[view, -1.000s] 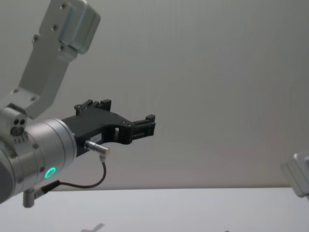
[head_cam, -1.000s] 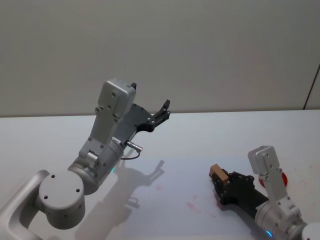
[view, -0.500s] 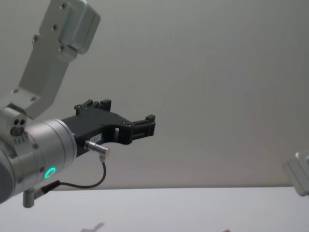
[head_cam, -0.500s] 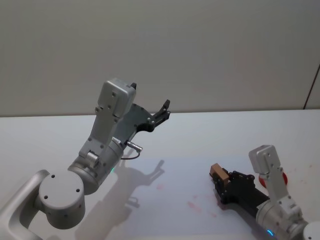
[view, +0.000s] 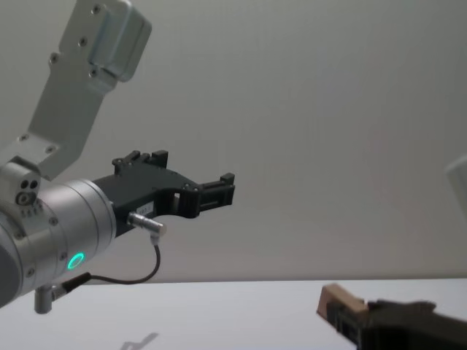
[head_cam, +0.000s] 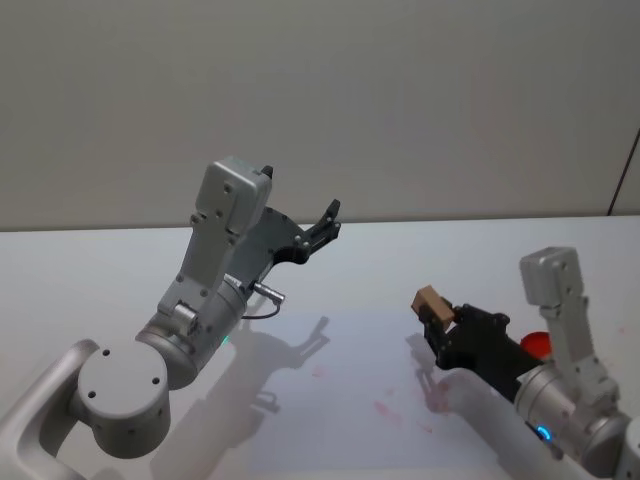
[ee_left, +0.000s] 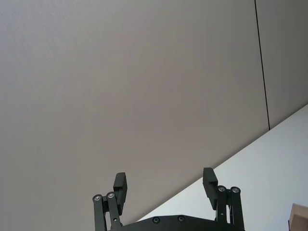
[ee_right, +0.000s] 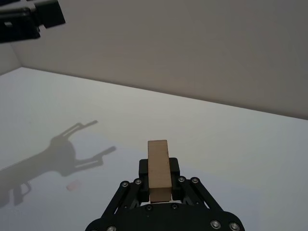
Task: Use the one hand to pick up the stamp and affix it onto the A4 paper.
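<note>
A: Status on the stamp (head_cam: 433,303)?

B: Held in the right gripper (head_cam: 440,320). Jaws are narrow and pinch the wooden block on both flanks, with the block standing up out of them. In the head view it hangs in the air over the 1 o'clock corner of the A4 paper (head_cam: 330,430), not touching the sheet.

A: So the pick-up is done?

B: I judge so. The grasp looks square in the right wrist view.

A: And the stamping?

B: Unclear. There are faint pink marks (head_cam: 385,410) on the sheet, one cluster at about 6 o'clock from the stamp. They could be prints, but I cannot tie them to this stamp. The block is off the paper, but I cannot say whether the press down has been made. I would count setting the stamp down away from the sheet as work left to do.

A: Anything nearby?

B: A red round thing (head_cam: 537,343) lies at 4 o'clock from the stamp, half hidden by the right arm. It is possibly an ink pad.

A: Left arm?

B: Parked high. The left gripper (head_cam: 322,222) is at 11 o'clock from the paper, well above the table, with its fingers spread wide and nothing between them.
</note>
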`<action>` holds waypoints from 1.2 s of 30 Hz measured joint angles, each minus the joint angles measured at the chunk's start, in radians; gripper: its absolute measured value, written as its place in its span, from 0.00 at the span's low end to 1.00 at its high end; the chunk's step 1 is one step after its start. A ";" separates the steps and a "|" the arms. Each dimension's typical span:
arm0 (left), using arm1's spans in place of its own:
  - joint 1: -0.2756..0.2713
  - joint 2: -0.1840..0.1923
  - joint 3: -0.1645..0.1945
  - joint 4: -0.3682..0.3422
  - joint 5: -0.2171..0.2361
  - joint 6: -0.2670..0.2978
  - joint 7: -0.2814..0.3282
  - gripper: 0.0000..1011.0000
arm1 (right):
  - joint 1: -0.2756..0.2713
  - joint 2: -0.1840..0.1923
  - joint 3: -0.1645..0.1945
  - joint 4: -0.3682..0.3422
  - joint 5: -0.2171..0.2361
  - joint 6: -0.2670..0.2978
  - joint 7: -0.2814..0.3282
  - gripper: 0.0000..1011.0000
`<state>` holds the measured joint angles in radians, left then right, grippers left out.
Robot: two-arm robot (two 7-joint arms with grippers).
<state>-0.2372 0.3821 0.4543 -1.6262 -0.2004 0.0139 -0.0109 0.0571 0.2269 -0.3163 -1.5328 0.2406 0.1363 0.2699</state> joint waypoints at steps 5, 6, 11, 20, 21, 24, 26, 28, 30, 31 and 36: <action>0.000 0.000 0.000 0.000 0.000 0.000 0.000 0.99 | -0.010 0.017 0.015 -0.048 0.041 0.010 0.002 0.22; 0.000 0.000 0.000 0.000 0.000 0.000 0.000 0.99 | -0.011 0.020 0.018 -0.055 0.047 0.011 0.004 0.22; 0.000 0.000 0.000 0.000 0.000 0.000 0.000 0.99 | -0.025 0.053 0.043 -0.092 0.081 0.012 0.012 0.22; 0.000 0.000 0.000 0.000 0.000 0.000 0.000 0.99 | -0.056 0.131 0.098 -0.122 0.119 -0.008 0.032 0.22; 0.000 0.000 0.000 0.000 0.000 0.000 0.000 0.99 | -0.058 0.137 0.103 -0.123 0.121 -0.010 0.033 0.22; 0.000 0.000 0.000 0.000 0.000 0.000 0.000 0.99 | -0.070 0.163 0.121 -0.123 0.126 -0.021 0.037 0.22; 0.000 0.000 0.000 0.000 0.000 0.000 0.000 0.99 | -0.077 0.180 0.133 -0.121 0.126 -0.029 0.037 0.22; 0.000 0.000 0.000 0.000 0.000 0.000 0.000 0.99 | -0.082 0.190 0.140 -0.116 0.126 -0.033 0.037 0.22; 0.000 0.000 0.000 0.000 0.000 0.000 0.000 0.99 | -0.086 0.202 0.148 -0.108 0.124 -0.039 0.036 0.22; 0.000 0.000 0.000 0.000 0.000 0.000 0.000 0.99 | -0.088 0.205 0.150 -0.106 0.123 -0.041 0.036 0.22; 0.000 0.000 0.000 0.000 0.000 0.000 0.000 0.99 | -0.096 0.223 0.162 -0.084 0.106 -0.048 0.027 0.22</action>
<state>-0.2372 0.3821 0.4542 -1.6262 -0.2004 0.0138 -0.0109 -0.0385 0.4501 -0.1547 -1.6165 0.3462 0.0885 0.2970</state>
